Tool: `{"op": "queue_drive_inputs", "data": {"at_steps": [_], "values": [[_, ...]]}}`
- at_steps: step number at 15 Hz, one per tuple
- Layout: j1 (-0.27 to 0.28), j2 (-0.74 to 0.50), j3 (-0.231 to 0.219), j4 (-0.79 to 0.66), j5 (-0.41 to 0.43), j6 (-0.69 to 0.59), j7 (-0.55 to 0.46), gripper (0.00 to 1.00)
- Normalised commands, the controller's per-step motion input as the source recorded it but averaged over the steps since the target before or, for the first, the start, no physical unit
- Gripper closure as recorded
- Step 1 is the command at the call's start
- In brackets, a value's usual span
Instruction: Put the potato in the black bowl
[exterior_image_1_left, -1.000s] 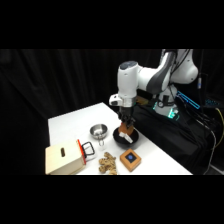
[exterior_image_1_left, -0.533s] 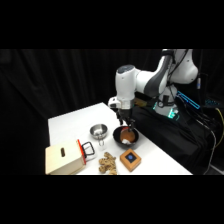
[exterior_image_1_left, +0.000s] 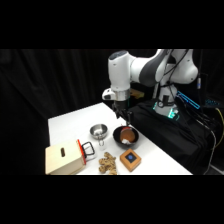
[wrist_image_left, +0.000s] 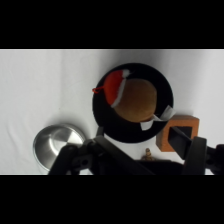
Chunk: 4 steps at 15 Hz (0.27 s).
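The potato (exterior_image_1_left: 128, 135) is a smooth orange-brown lump lying inside the glossy black bowl (exterior_image_1_left: 118, 138) near the table's right edge. In the wrist view the potato (wrist_image_left: 137, 100) fills the middle of the bowl (wrist_image_left: 102, 117). My gripper (exterior_image_1_left: 124, 116) hangs a short way above the bowl, holding nothing. Seen from the wrist, the gripper (wrist_image_left: 139, 104) is open, with its black fingers at the bottom of the view, away from the potato.
A small silver metal cup (exterior_image_1_left: 98, 131) (wrist_image_left: 57, 145) stands left of the bowl. In front lie a knobbly tan piece (exterior_image_1_left: 107, 163) and an orange block with a dark top (exterior_image_1_left: 130, 158) (wrist_image_left: 182, 131). A wooden box with a black handle (exterior_image_1_left: 62, 157) sits at the front left.
The gripper has risen from just over the bowl to a short way above it. The potato stays in the bowl.
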Motion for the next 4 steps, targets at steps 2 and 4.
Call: {"op": "queue_drive_inputs", "data": {"at_steps": [2,4], "values": [[-0.014,-0.33,-0.035,0.2,0.137,-0.49,-0.18,0.0],[-0.01,-0.18,-0.035,0.22,0.145,-0.39,-0.17,0.0]]}}
